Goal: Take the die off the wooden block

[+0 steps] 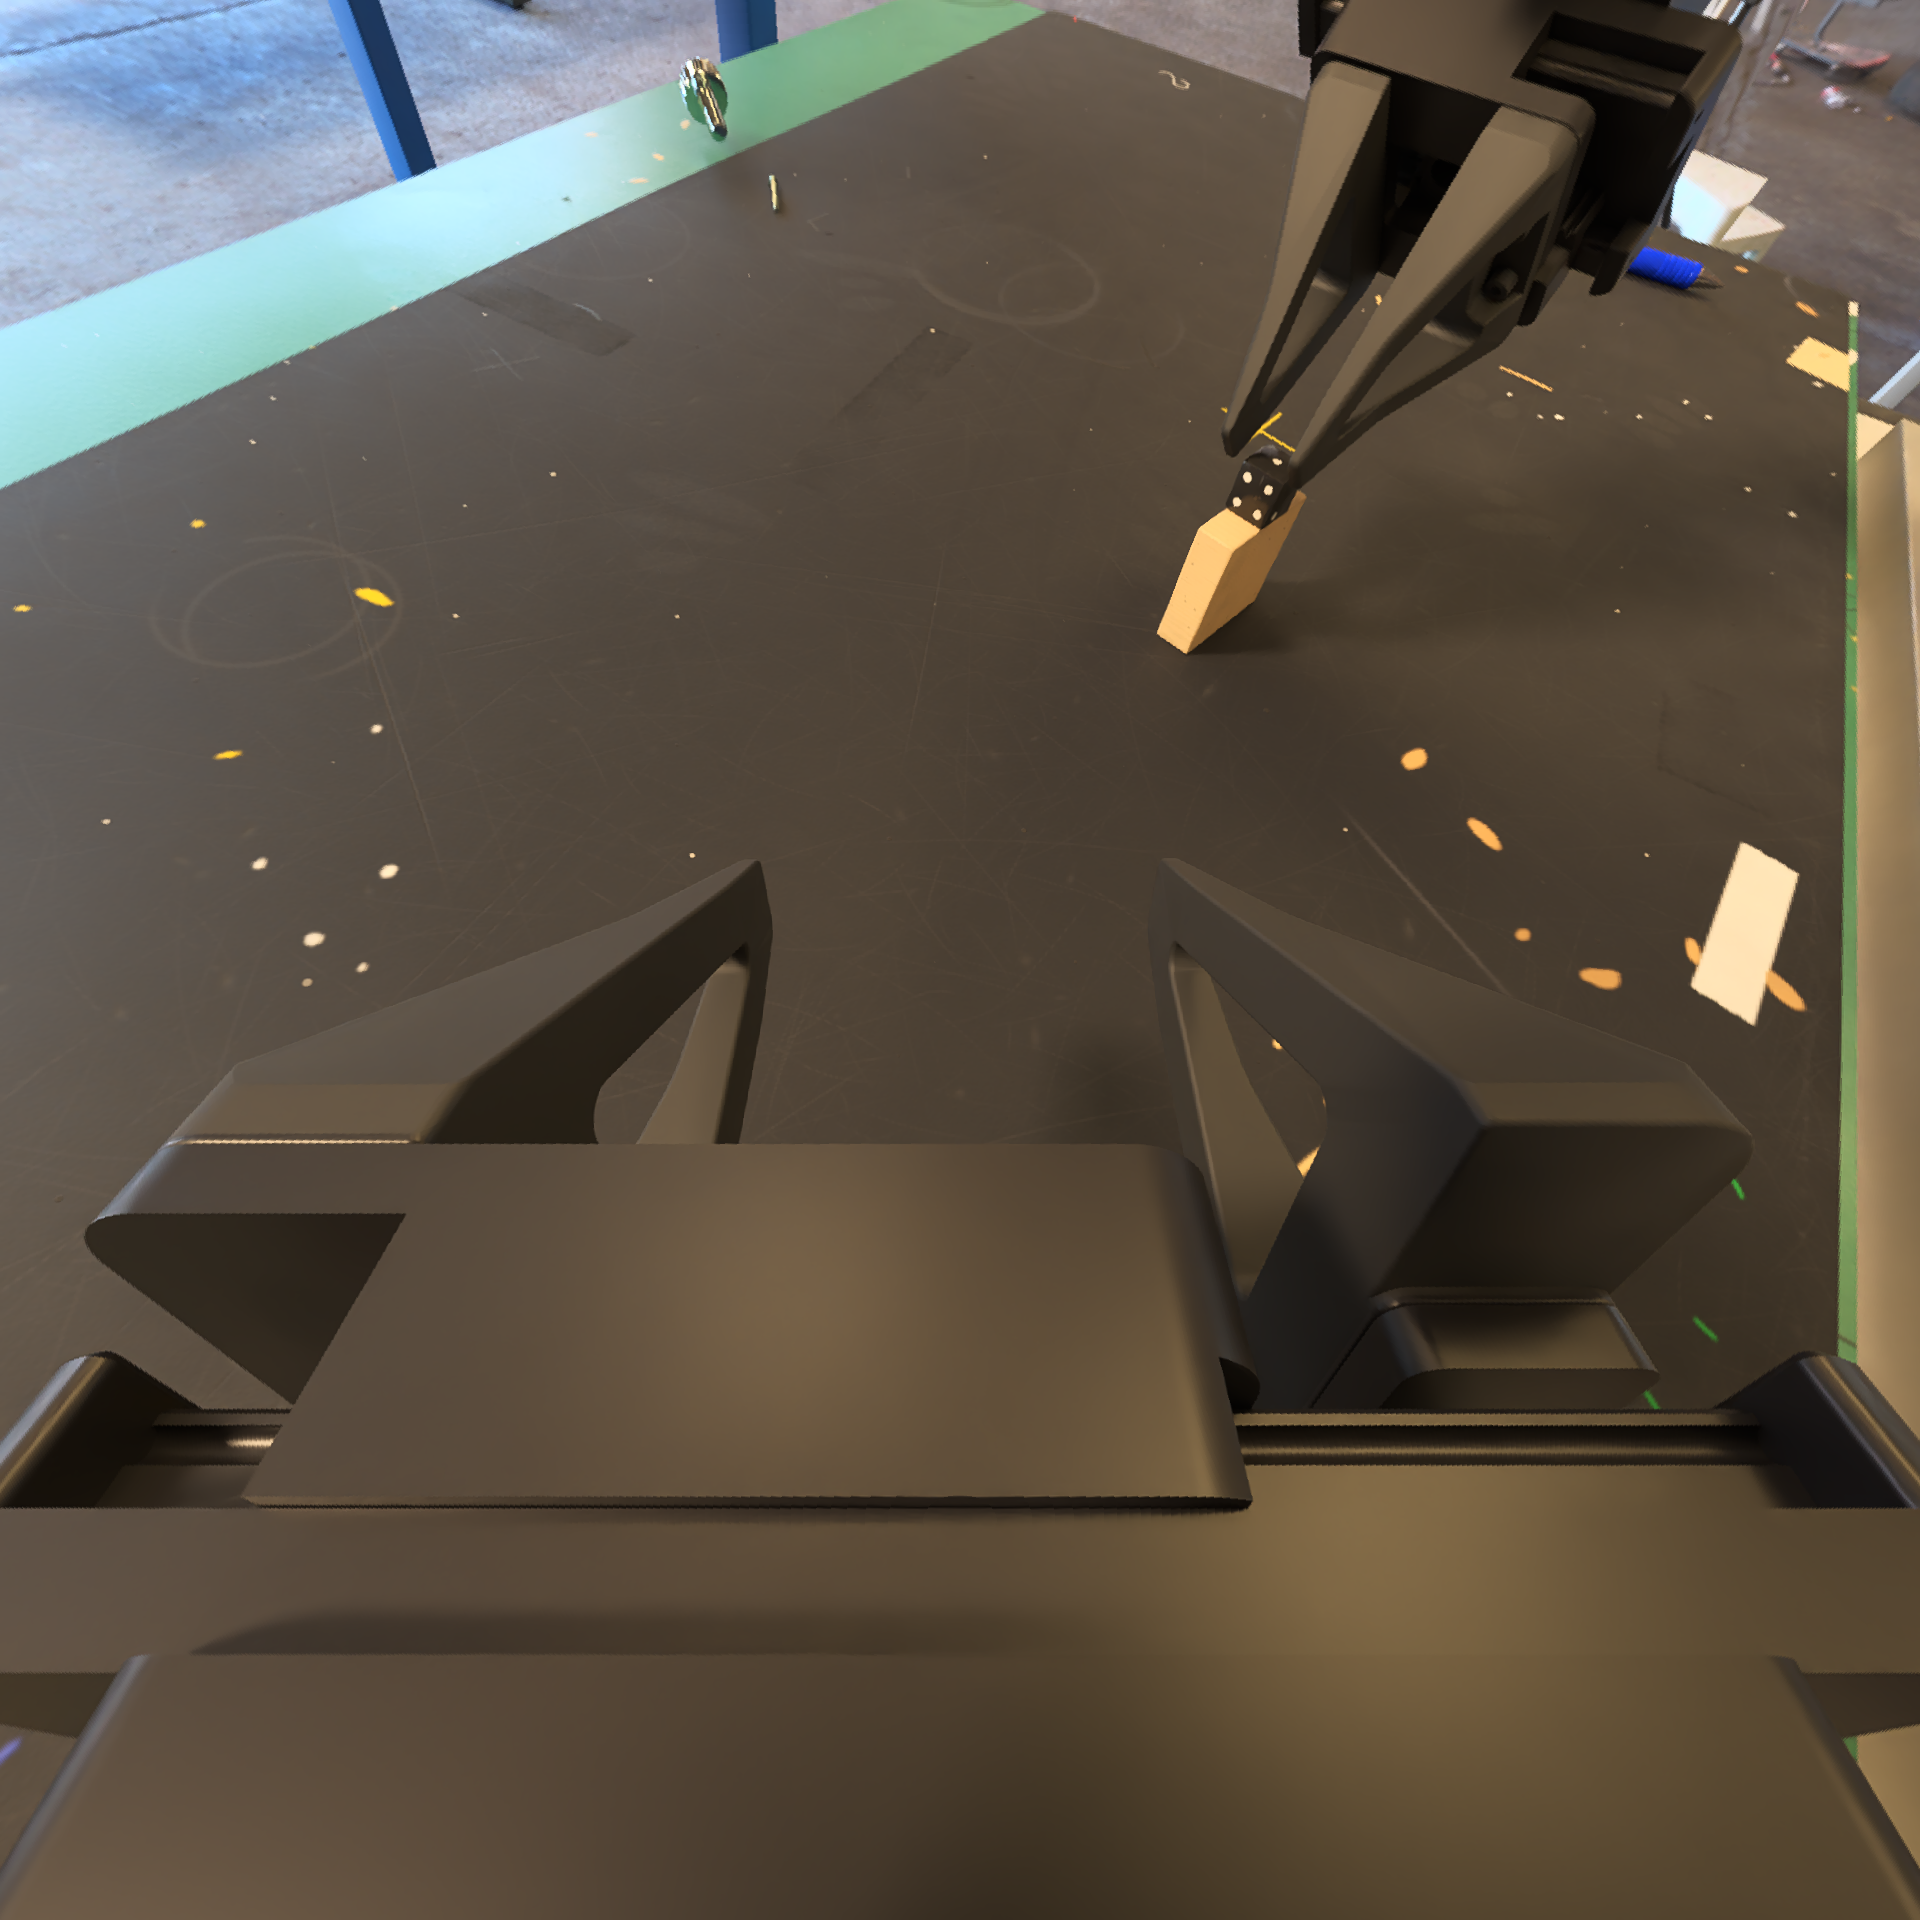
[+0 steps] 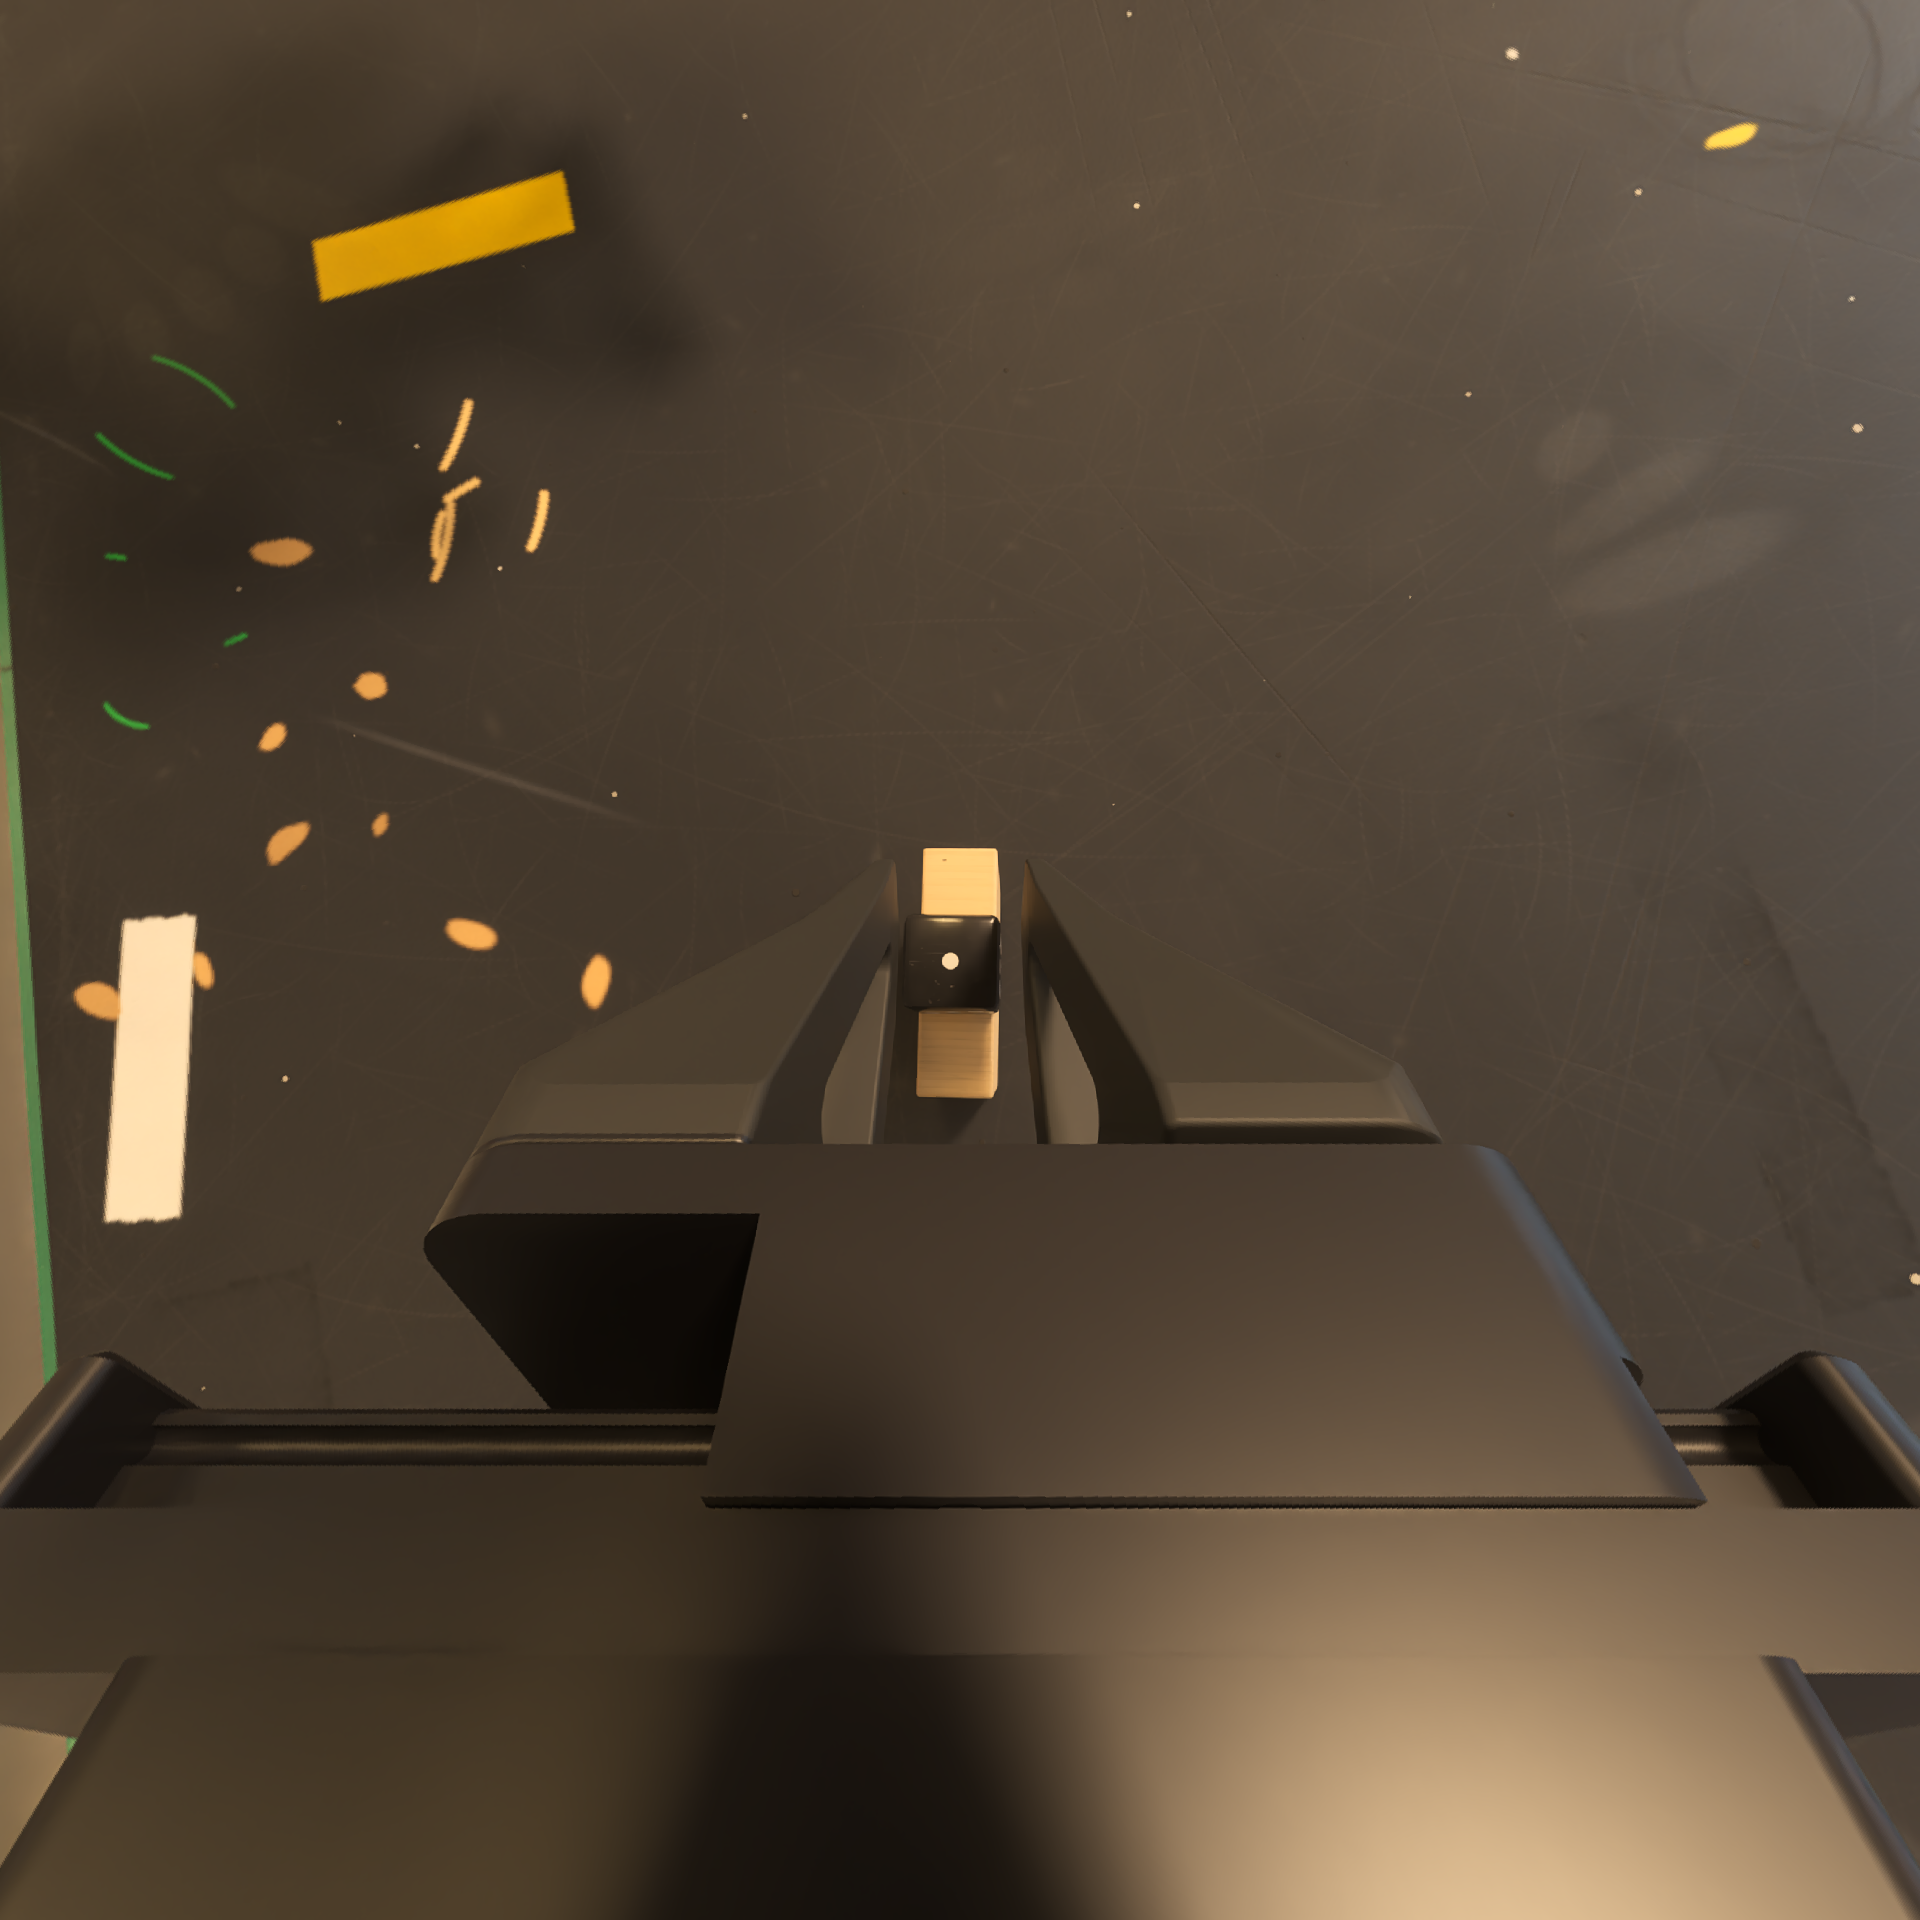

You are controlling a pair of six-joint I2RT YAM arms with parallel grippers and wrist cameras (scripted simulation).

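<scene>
We see the black die (image 2: 951, 962) on top of the wooden block (image 1: 1218, 582), which is tipped on one edge on the table (image 1: 727, 623). Our right tool (image 2: 959, 883) straddles the die, its fingers close on either side; whether they pinch it we cannot tell. Our left tool (image 1: 961, 883) is spread wide, empty, well apart.

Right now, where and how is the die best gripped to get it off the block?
Grip the black die on its two opposite side faces, coming straight down from above. It sits on the narrow wooden block, and the right gripper already straddles it with small gaps either side.
</scene>
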